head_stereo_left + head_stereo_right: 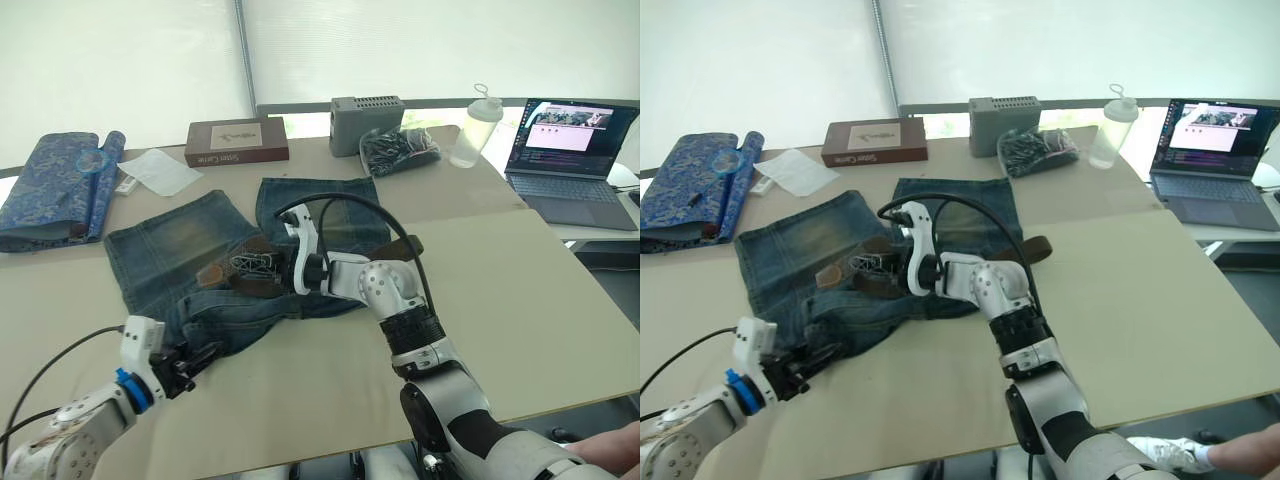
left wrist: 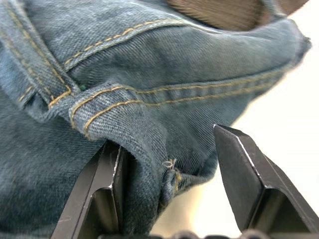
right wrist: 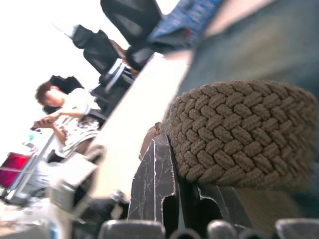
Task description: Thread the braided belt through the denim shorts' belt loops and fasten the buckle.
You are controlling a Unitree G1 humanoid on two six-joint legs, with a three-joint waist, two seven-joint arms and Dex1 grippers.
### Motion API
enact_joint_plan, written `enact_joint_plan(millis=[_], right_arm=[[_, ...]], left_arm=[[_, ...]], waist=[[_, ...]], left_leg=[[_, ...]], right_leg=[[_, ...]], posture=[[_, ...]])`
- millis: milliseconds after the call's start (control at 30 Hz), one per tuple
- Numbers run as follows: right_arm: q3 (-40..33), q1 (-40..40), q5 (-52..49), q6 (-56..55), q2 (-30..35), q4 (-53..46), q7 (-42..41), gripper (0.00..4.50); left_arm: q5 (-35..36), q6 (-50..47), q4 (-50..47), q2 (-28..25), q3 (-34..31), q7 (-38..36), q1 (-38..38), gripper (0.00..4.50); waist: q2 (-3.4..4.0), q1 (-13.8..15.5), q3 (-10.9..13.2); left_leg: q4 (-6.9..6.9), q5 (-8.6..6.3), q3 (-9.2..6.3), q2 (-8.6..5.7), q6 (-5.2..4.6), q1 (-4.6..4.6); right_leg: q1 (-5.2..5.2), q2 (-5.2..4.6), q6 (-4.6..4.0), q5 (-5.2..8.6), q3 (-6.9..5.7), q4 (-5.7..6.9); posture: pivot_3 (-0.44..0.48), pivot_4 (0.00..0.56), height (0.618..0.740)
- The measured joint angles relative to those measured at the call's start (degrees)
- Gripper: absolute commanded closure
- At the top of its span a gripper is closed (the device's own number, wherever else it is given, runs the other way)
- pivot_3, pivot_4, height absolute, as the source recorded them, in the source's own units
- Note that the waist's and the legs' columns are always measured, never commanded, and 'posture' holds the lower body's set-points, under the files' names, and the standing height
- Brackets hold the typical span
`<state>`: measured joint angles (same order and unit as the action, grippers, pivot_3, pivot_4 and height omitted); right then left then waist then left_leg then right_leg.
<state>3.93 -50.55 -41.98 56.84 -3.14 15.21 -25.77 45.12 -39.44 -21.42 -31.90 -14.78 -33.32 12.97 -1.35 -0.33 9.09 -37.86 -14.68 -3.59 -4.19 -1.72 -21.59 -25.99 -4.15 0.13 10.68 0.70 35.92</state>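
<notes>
shorts: faded blue denim shorts (image 1: 180, 250) with yellowish worn patches, lying flat, waistband edge bunched between the left pincer's (image 2: 169, 164) spread fingers
belt: dark brown braided belt (image 3: 239, 134), coiled on the shorts, pinched in the right pincer (image 1: 285, 270)
buckle: not visible

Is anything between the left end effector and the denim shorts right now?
Nothing visible. The left end effector is open, and a bunched fold of the denim shorts already sits between its fingers, touching one of them.
</notes>
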Motion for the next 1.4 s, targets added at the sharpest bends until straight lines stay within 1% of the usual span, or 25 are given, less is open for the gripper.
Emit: enact_joint_plan(millis=[100, 200, 300, 433, 533, 567, 667, 767, 933, 1000, 1167, 1333, 1400], right_arm=[[-1.9, 1.0, 0.0, 1.9, 2.3, -2.4, 0.1, 4.50], [-1.6, 2.8, 1.3, 2.5, 3.2, -3.6, 0.3, 4.50], [0.9, 5.3, 3.9, 2.2, 1.5, -3.7, 0.7, 4.50], [2.3, 6.7, 6.1, 0.9, -0.8, -3.3, 0.8, 4.50], [2.8, 6.7, 7.0, 0.7, -2.0, -3.3, 0.4, 4.50], [2.9, 6.7, 7.1, 0.7, -2.0, -3.2, 0.2, 4.50], [4.8, 6.7, 8.4, 0.5, -2.1, -3.0, -0.7, 4.50], [6.5, 6.5, 9.8, -0.5, -2.2, -1.8, -1.4, 4.50], [7.1, 5.7, 11.6, -2.2, -2.3, 0.9, -1.1, 4.50], [7.3, 5.5, 12.0, -3.0, -2.4, 1.8, -0.6, 4.50], [7.5, 5.1, 11.7, -3.2, -2.5, 2.6, 0.1, 4.50], [6.8, 4.5, 10.6, -3.1, -2.5, 4.2, 1.1, 4.50], [7.1, 4.2, 10.3, -3.0, -2.5, 4.6, 1.1, 4.50]], left_arm=[[0.0, -0.9, -1.0, 2.3, 2.7, 1.1, -1.5, 1.90], [0.7, -2.2, -2.7, 3.1, 2.4, 2.2, -0.9, 1.90], [3.7, -3.0, -5.8, 2.2, -0.8, 1.3, 4.0, 1.90], [9.0, -3.3, -7.4, 1.0, -8.3, 0.5, 8.1, 1.90], [9.3, -2.7, -7.7, -1.0, -13.1, -0.7, 10.0, 1.90], [9.2, -2.6, -7.7, -1.4, -13.7, -0.9, 10.3, 1.90], [7.3, 0.3, -8.1, -3.5, -16.0, -4.0, 12.4, 1.90], [3.3, 4.6, -8.9, -6.6, -18.2, -7.7, 14.1, 1.90], [-2.4, 9.9, -9.0, -7.4, -18.0, -12.4, 16.0, 1.90], [-4.7, 12.1, -8.9, -7.5, -18.0, -13.7, 16.2, 1.90], [-7.6, 15.1, -6.3, -6.5, -17.3, -14.6, 15.9, 1.90], [-11.4, 16.9, -2.4, -5.2, -14.3, -14.1, 14.6, 1.90], [-11.5, 16.9, -2.3, -4.1, -13.5, -13.4, 14.2, 1.90]], waist=[[0.00, 0.4, 0.0], [0.00, 0.0, 0.0], [0.00, -1.2, 0.0], [0.01, -1.9, 0.0], [0.02, -2.0, 0.0], [0.01, -2.1, 0.0], [-0.03, -2.1, 0.0], [-0.02, -2.2, 0.0], [-0.01, -2.2, 0.0], [-0.01, -2.2, 0.0], [-0.02, -2.2, 0.0], [-0.06, -2.2, 0.0], [-0.09, -2.2, -0.1]], left_leg=[[-0.01, 0.03, 0.02, -0.06, -0.05, 0.07], [-0.01, 0.03, 0.05, -0.05, -0.05, 0.09], [0.01, -0.02, 0.16, 0.05, -0.06, -0.03], [0.01, -0.02, 0.17, 0.07, -0.06, -0.15], [0.01, -0.02, 0.18, 0.06, -0.07, -0.10], [0.01, -0.03, 0.18, 0.06, -0.07, -0.10], [0.01, -0.04, 0.19, 0.05, -0.07, -0.11], [0.02, -0.04, 0.22, 0.06, -0.06, -0.05], [0.03, -0.06, 0.25, 0.07, -0.06, -0.04], [0.03, -0.07, 0.26, 0.07, -0.06, -0.03], [0.03, -0.07, 0.26, 0.07, -0.06, 0.04], [0.03, -0.07, 0.26, 0.08, -0.07, 0.07], [0.03, -0.07, 0.26, 0.07, -0.08, 0.07]], right_leg=[[0.14, -0.06, 0.07, -0.04, -0.01, -0.04], [0.12, -0.04, 0.07, -0.03, 0.03, -0.03], [-0.12, 0.01, 0.04, -0.01, 0.09, 0.03], [-0.23, 0.01, 0.03, -0.01, 0.06, 0.02], [-0.17, 0.02, 0.03, 0.00, 0.04, -0.01], [-0.16, 0.04, 0.04, 0.00, 0.03, -0.04], [-0.17, 0.08, 0.03, 0.00, 0.02, -0.05], [-0.16, 0.08, 0.02, 0.00, 0.06, -0.05], [-0.16, 0.07, 0.01, 0.00, 0.07, -0.07], [-0.14, 0.06, 0.02, 0.00, 0.07, -0.07], [-0.09, 0.06, 0.02, 0.00, 0.07, -0.06], [-0.06, 0.06, 0.02, 0.00, 0.07, -0.05], [-0.06, 0.05, 0.02, 0.00, 0.07, -0.05]], posture=[[0.000, 0.150, 0.740], [0.000, 0.150, 0.740], [0.000, 0.150, 0.740], [0.000, 0.150, 0.740], [0.000, 0.150, 0.740], [0.000, 0.150, 0.740], [0.000, 0.150, 0.740], [0.000, 0.150, 0.740], [0.000, 0.150, 0.740], [0.000, 0.150, 0.740], [0.000, 0.150, 0.740], [0.000, 0.150, 0.740], [0.000, 0.150, 0.740]])
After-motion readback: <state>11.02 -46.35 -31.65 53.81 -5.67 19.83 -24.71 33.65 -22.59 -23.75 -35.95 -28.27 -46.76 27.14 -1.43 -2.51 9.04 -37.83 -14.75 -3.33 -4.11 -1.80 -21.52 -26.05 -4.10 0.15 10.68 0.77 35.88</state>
